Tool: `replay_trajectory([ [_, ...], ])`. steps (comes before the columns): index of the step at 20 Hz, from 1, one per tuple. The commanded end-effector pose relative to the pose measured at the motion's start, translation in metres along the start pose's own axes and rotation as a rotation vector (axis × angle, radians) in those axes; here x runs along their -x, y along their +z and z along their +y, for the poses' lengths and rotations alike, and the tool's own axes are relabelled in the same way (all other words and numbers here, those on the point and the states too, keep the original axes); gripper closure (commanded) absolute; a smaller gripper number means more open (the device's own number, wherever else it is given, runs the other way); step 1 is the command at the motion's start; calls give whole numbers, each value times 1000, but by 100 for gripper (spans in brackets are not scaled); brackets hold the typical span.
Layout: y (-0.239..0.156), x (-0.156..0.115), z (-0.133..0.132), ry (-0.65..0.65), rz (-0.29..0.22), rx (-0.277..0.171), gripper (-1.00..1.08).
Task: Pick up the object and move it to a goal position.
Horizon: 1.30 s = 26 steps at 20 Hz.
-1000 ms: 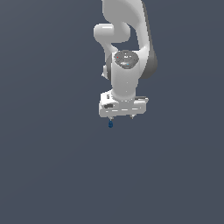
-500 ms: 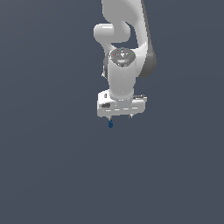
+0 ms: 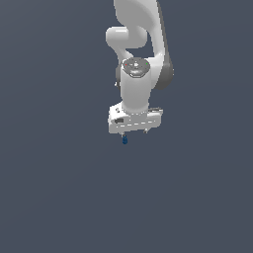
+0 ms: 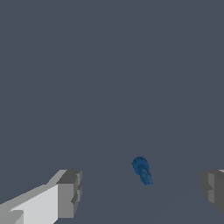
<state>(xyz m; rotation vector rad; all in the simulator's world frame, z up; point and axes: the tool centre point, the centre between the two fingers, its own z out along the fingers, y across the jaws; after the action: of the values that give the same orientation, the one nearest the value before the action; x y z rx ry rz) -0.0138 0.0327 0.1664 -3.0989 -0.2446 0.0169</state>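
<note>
The object (image 3: 125, 140) is a tiny dark blue blob lying on the flat grey ground, just below the white hand in the exterior view. My gripper (image 3: 135, 132) points down over it and is open and empty. In the wrist view the object (image 4: 142, 170) lies between the two grey fingertips, one (image 4: 68, 192) on one side and the other (image 4: 213, 186) on the other side. Both fingers are well apart from it. It sits closer to the second finger than to the first. My gripper (image 4: 141, 192) holds nothing.
The white arm (image 3: 141, 59) rises from the hand towards the top of the exterior view. All around is plain dark grey ground, with no other object, wall or edge in view.
Almost nothing. The hand has shifted very slightly above the object. The object has not moved and the fingers stay open.
</note>
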Motion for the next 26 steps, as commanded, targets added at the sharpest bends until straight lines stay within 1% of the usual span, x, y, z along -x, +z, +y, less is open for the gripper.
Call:
replay_trajectory([
  [1, 5, 4, 3, -33, 0, 3, -92],
  [6, 20, 14, 11, -128, 1, 12, -92],
  [17, 56, 44, 29, -389, 0, 30, -92],
  [22, 66, 54, 33, -467, -1, 33, -92],
  [26, 71, 59, 34, -505, -1, 35, -92],
])
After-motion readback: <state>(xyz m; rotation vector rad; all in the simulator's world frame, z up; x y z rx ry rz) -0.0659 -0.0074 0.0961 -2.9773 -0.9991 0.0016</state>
